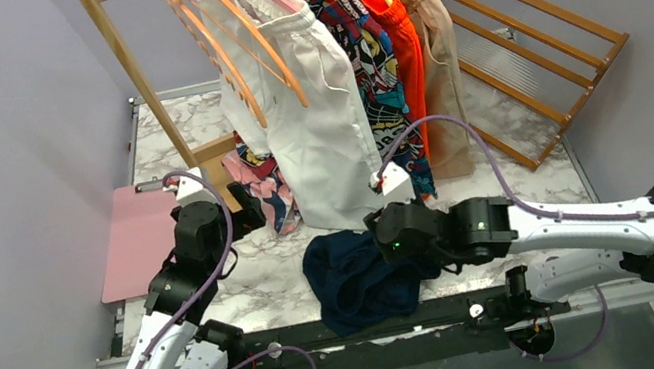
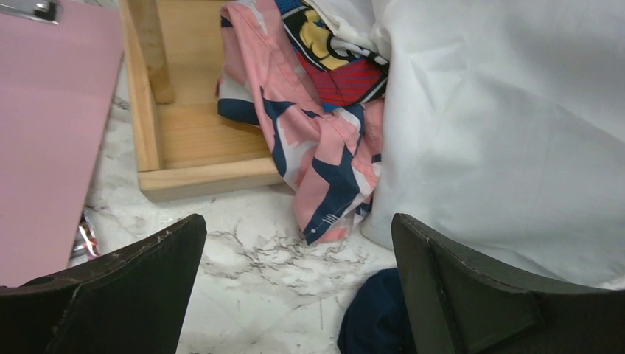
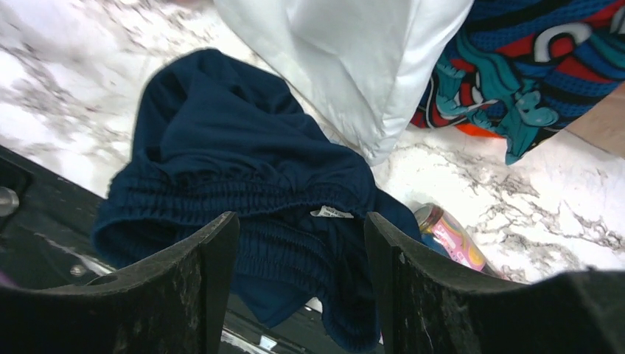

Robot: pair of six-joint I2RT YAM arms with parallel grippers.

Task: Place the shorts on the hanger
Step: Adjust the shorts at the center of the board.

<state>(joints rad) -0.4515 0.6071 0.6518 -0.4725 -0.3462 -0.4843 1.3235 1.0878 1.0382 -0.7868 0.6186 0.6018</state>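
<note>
The dark blue shorts (image 3: 236,147) lie crumpled on the table (image 3: 51,88) under the right gripper (image 3: 301,228), and it and the left gripper (image 2: 298,228) are both spread apart, holding nothing.

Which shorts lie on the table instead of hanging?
The navy shorts, crumpled at the near edge of the table; the white shorts and orange shorts hang from the rack.

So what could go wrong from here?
The crumpled dark navy fabric shorts overhang the near edge of the marble table, so a poor pinch by the open right gripper may grab one layer or drag them off. The hanging white fabric shorts crowd the thin orange-tan wooden hanger, so they could snag.
</note>
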